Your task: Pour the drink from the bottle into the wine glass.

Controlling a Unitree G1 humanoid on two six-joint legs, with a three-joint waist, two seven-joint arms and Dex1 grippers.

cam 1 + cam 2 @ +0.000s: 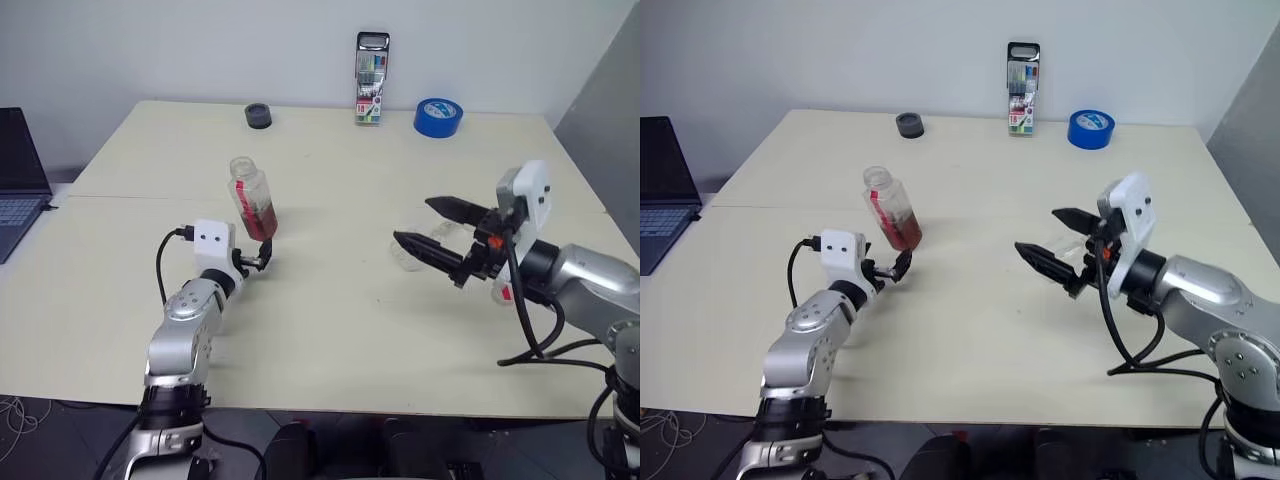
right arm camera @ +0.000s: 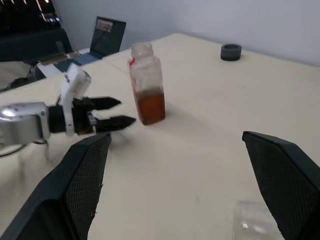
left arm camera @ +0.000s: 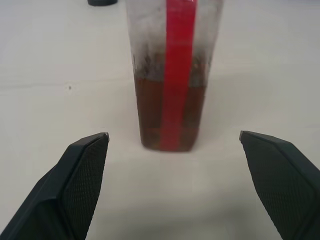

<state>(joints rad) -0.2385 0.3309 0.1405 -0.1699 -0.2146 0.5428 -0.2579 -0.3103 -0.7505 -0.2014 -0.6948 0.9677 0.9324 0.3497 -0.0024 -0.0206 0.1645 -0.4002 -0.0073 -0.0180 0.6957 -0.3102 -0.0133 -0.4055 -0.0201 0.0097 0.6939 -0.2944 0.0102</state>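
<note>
The bottle (image 1: 252, 200) stands upright on the table, clear with a red label strip (image 3: 177, 75). The reddish-brown drink (image 3: 147, 110) fills roughly its lower half. My left gripper (image 1: 255, 257) is open just on the near side of the bottle, its black fingers (image 3: 80, 165) spread wider than the bottle and not touching it. My right gripper (image 1: 412, 220) hangs open over the table's right half, pointing left toward the bottle, with nothing between its fingers (image 2: 85, 170). The wine glass (image 1: 415, 255) shows as a clear shape (image 2: 252, 220) partly hidden behind the right fingers; I cannot tell how it stands.
A tall marker-pen case (image 1: 372, 80), a blue tape roll (image 1: 438, 117) and a small black ring (image 1: 258, 115) sit along the table's far edge. A laptop (image 1: 20, 170) sits off the table's left side. A grey wall panel rises at the right.
</note>
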